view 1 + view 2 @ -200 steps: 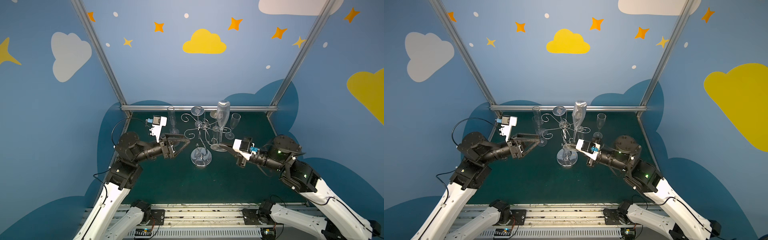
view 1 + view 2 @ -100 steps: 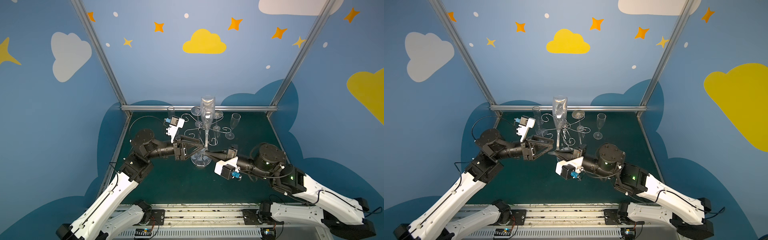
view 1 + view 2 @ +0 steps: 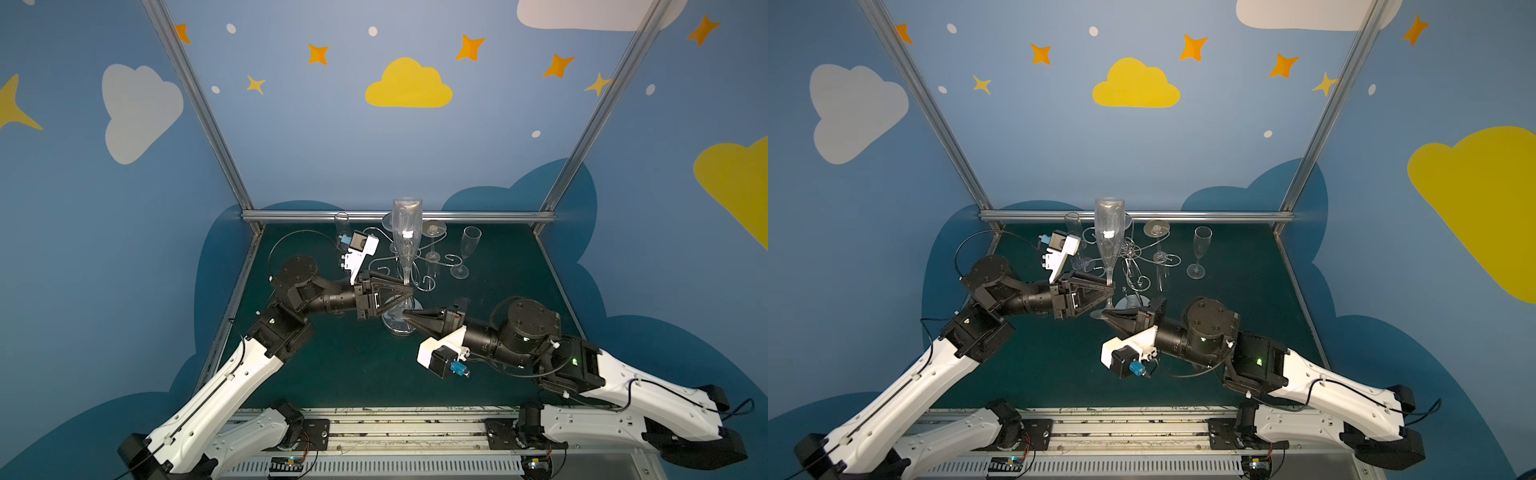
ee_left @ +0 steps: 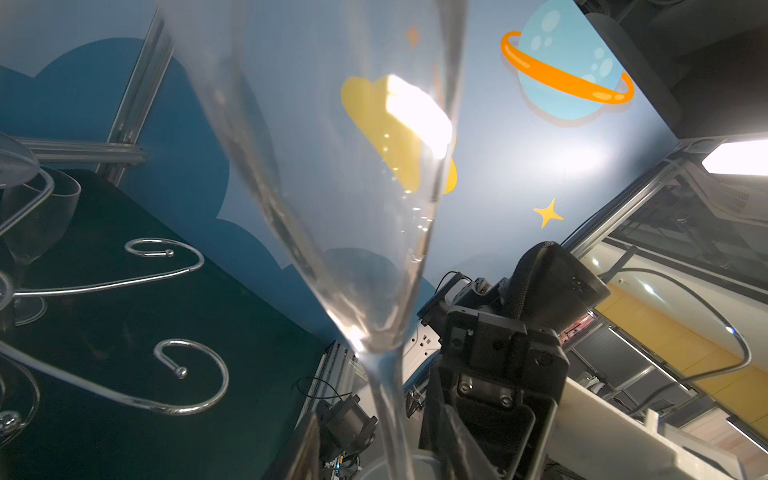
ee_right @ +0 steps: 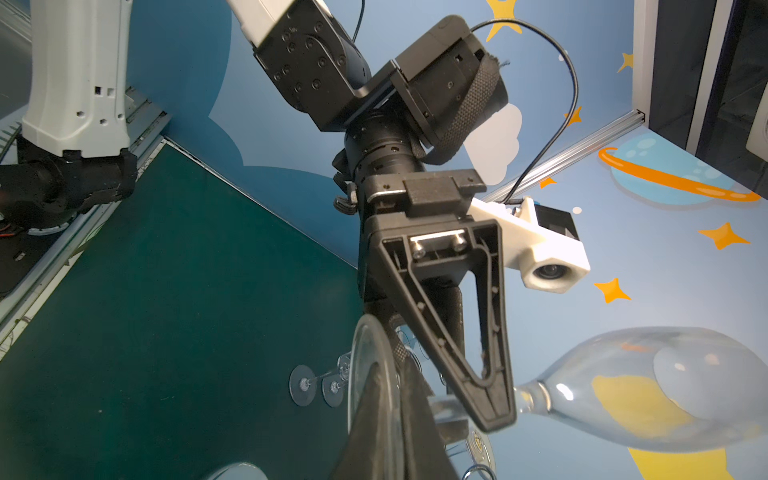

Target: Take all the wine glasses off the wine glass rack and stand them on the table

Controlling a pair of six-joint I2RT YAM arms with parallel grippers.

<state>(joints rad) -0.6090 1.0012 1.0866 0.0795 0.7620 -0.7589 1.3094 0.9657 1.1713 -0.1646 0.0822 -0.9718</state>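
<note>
The wine glass (image 3: 406, 232) (image 3: 1108, 237), a clear tall flute, stands upright in the air, off the wine glass rack (image 3: 446, 262) (image 3: 1167, 259) and just in front of it. My right gripper (image 3: 405, 312) (image 3: 1106, 314) (image 5: 395, 374) is shut on the rim of its round foot. My left gripper (image 3: 409, 293) (image 3: 1111, 291) (image 4: 386, 449) reaches in from the left at stem height. Its jaws are open, one on each side of the stem, with a gap on both sides. The bowl (image 4: 353, 208) fills the left wrist view.
Two flutes (image 3: 434, 249) hang upside down from the rack's scroll arms (image 4: 199, 386). One flute (image 3: 467, 249) (image 3: 1200, 249) stands on the green table to the right of the rack, another (image 3: 341, 226) (image 3: 1073, 232) at the back left. The rack's shiny base (image 3: 1133, 301) lies below the grippers.
My right gripper carried the glass from the rack's right side to its front, upright. My left gripper swung right to the stem and its jaws have narrowed around it.
</note>
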